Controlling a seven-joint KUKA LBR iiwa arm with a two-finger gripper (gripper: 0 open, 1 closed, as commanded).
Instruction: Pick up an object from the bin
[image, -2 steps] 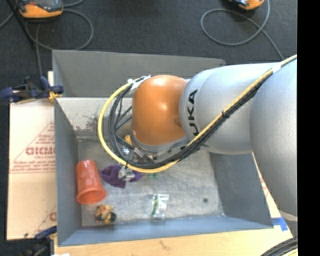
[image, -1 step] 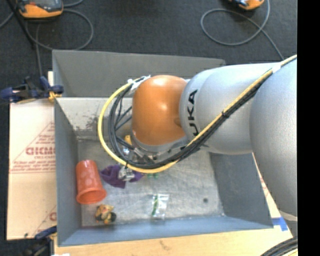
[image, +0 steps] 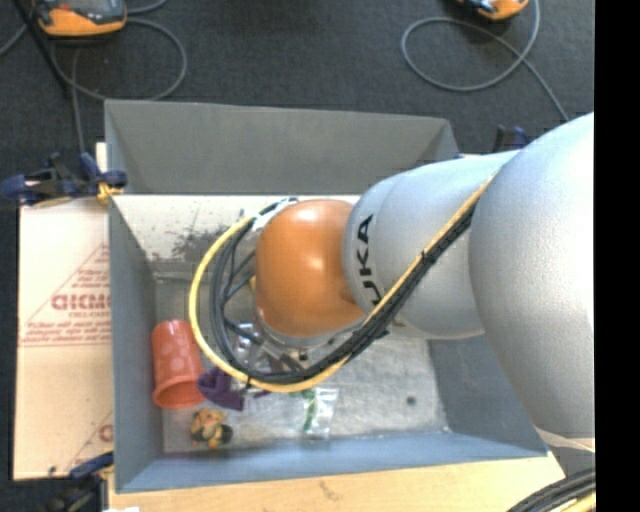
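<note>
Hovering beside purple piece (image: 222, 388), orange cup (image: 176, 362)

Orange cup (image: 176, 364) lies on its side at the left — purple piece (image: 222, 388) just beside it

The bin (image: 280, 150) is entered from the right by the arm (image: 450, 260), with its wrist held over the middle. A cup (image: 176, 362) is laid near the left wall. A scrap (image: 222, 388) is set just right of the cup, a toy (image: 211, 427) in front of it, and a packet (image: 319, 410) farther right.
</note>
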